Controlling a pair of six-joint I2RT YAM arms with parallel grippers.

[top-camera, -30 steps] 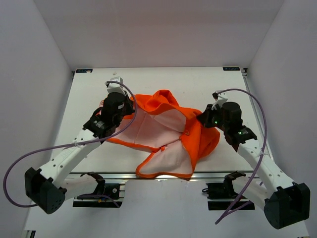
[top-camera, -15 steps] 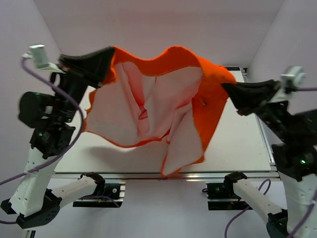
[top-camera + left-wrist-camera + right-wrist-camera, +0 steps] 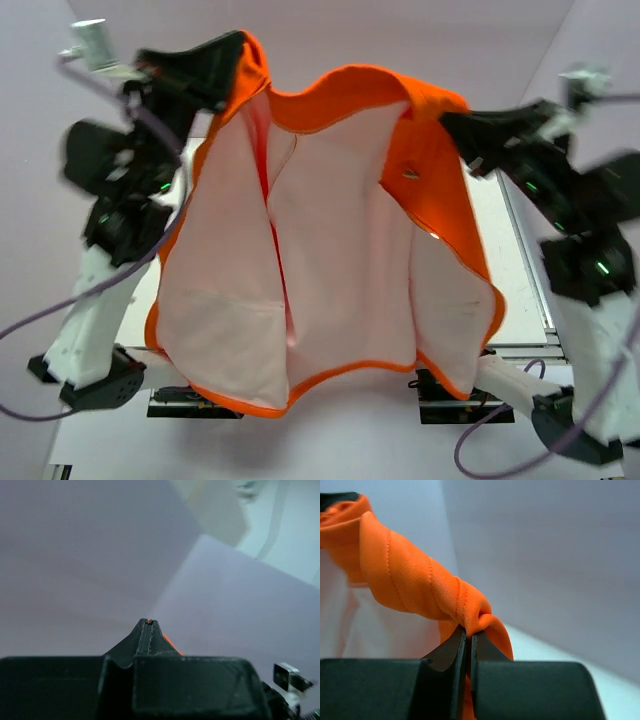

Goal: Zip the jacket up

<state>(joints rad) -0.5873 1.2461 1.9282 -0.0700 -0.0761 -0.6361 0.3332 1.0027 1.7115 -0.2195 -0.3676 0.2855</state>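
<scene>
**Jacket (image 3: 340, 250) hangs spread between both arms, lining outward**

Top external: the jacket is off the table (image 3: 518, 270) and hangs in the air as a wide curtain. Its pale pink lining faces the camera and the orange hem droops low in front of the arm bases. The left end effector (image 3: 238, 52) pinches the upper left corner and the right end effector (image 3: 452, 122) pinches the upper right, well apart, so the top edge runs slack and wavy between them. An orange front edge falls down the middle, but I cannot pick out the zipper parts.

Left wrist: the left end effector (image 3: 149, 623) is closed, with only a sliver of orange cloth (image 3: 171, 645) showing beside the tips. That looks like a thin bite.

Right wrist: the right end effector (image 3: 468, 633) is clamped on a rolled fold of the jacket (image 3: 405, 575), and this looks a fuller hold.

The step in hand appears to be spreading the garment so it can be laid flat. To do it well, lower both arms together at an even height and take up the slack across the top edge. Let the hem land first so the fronts do not fold under. The slim left grip could slip if jerked.
</scene>
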